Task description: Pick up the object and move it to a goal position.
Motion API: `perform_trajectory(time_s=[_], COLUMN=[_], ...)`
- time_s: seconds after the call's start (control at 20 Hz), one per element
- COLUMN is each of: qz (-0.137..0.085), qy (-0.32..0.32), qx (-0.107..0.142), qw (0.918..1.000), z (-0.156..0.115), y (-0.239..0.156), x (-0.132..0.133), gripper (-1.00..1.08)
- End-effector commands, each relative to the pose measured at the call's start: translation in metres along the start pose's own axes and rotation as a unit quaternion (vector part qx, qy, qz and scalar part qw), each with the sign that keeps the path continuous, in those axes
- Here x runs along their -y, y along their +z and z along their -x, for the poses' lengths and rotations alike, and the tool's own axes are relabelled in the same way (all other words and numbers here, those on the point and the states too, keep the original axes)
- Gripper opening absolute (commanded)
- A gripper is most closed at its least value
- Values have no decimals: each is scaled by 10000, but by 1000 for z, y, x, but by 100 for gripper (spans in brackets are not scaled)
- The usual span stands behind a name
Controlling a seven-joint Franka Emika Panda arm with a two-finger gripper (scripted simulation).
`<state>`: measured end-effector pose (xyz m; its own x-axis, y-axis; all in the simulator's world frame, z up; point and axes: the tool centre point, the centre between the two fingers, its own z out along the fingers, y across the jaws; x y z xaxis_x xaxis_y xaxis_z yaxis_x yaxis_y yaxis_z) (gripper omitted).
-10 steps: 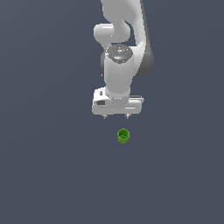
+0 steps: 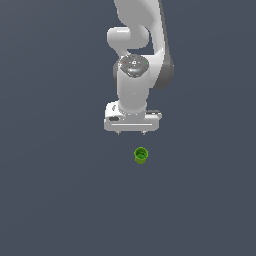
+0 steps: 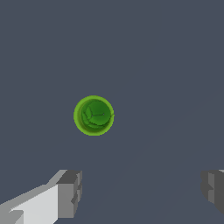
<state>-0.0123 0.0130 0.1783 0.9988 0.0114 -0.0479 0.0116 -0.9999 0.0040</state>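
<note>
The object (image 2: pixel 141 155) is a small bright green cup with a hollow top, standing upright on the dark grey floor. The white gripper (image 2: pixel 131 133) hangs above and behind it, a short way toward the exterior view's left, with only its short fingertips showing below the hand. In the wrist view the object (image 3: pixel 94 115) is seen from above, ahead of the gripper (image 3: pixel 140 192) and outside the gap. The two grey fingertips (image 3: pixel 70 192) stand wide apart with nothing between them, so the gripper is open.
A plain dark grey surface (image 2: pixel 60 190) fills both views. The white arm (image 2: pixel 137 60) rises from the gripper to the upper edge of the exterior view. No other objects show.
The gripper has shifted slightly toward the exterior view's left and down; the green cup has not moved.
</note>
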Motion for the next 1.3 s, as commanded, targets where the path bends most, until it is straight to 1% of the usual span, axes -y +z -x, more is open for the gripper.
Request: perform_trajectory(time_s=[0.0,0.25,0.45,0.95,1.25], qz=[3,3,8,1,-15], qy=[2,-1,-16,-94,-119], qx=[53,35,5,-170,-232], qw=[10000,10000,10000,9998,9997], z=[2,0,-5,-31,-38], y=[2,3,12,63,81], x=[-2,0,5,36,47], gripper=[100,100,100,100,100])
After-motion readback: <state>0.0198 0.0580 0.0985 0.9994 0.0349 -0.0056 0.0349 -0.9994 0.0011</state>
